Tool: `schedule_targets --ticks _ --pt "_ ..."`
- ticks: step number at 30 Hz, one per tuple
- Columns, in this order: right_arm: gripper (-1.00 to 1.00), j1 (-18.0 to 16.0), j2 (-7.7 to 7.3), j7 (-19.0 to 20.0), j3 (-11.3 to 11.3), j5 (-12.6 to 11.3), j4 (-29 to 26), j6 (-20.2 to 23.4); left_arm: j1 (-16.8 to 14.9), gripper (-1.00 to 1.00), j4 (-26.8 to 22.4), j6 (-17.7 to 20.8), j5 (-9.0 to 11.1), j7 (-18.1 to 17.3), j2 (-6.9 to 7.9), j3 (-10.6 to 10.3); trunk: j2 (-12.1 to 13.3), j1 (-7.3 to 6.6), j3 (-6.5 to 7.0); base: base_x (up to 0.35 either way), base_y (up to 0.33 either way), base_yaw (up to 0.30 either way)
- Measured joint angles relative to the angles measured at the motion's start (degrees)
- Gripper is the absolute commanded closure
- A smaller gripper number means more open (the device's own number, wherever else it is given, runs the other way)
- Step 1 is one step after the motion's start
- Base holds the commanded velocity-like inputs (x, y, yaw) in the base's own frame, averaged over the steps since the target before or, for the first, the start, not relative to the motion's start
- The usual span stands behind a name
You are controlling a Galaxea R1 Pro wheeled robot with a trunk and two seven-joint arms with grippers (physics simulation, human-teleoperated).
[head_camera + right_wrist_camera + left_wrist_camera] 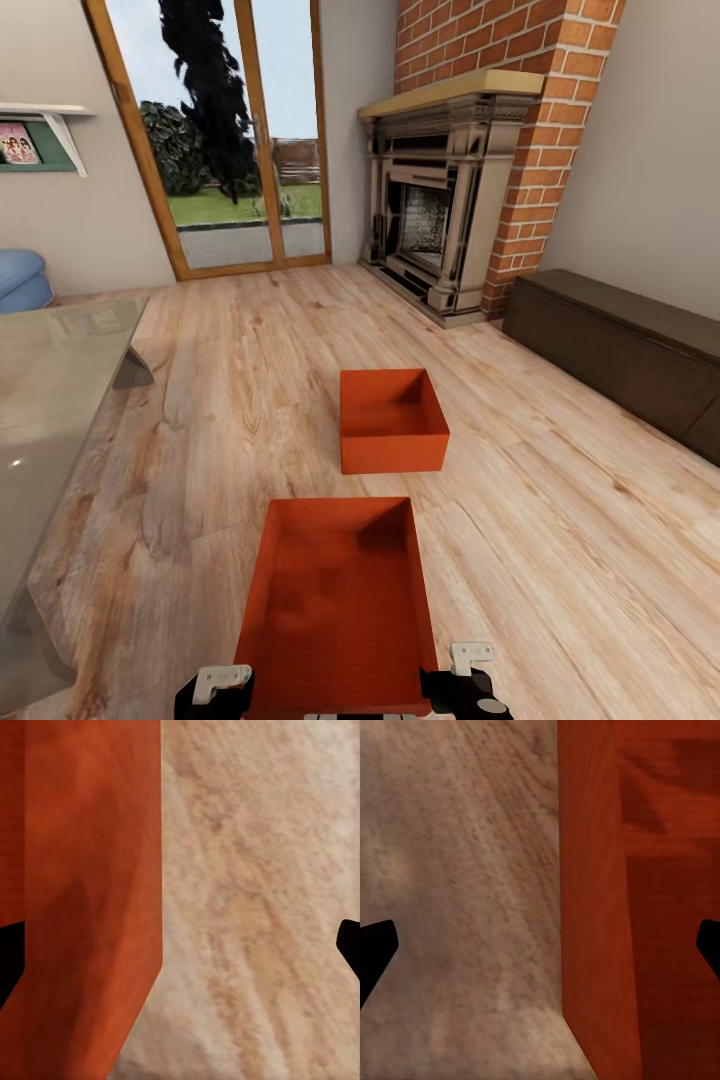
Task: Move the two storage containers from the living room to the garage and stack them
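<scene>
Two orange-red storage containers stand in the living room. The far container (393, 420) sits on the wood-plank floor (560, 520) mid-room. The near container (338, 605) lies just in front of me, between my arms. My left gripper (215, 690) is at its left wall (592, 907) and is open, the fingers (375, 949) spread wide on either side of that wall. My right gripper (470, 680) is open too, its fingers (349, 945) straddling the right wall (97, 907). Neither pair of fingers touches the walls. Whether the near container rests on the floor, I cannot tell.
A glass-topped table (60, 400) stands close on the left. A brick fireplace (440, 220) and a dark low cabinet (620, 350) line the right wall. Glass doors (230, 140) are at the back, with a blue sofa (20, 280) at far left.
</scene>
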Motion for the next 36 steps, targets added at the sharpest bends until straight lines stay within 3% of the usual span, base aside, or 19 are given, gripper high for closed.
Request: schedule_targets --ticks 36 --pt "-1.00 0.00 0.00 0.02 -0.03 0.01 -0.01 0.00 -0.01 -1.00 0.03 0.17 0.01 0.04 0.00 -0.04 0.00 0.00 0.00 0.000 0.000 0.000"
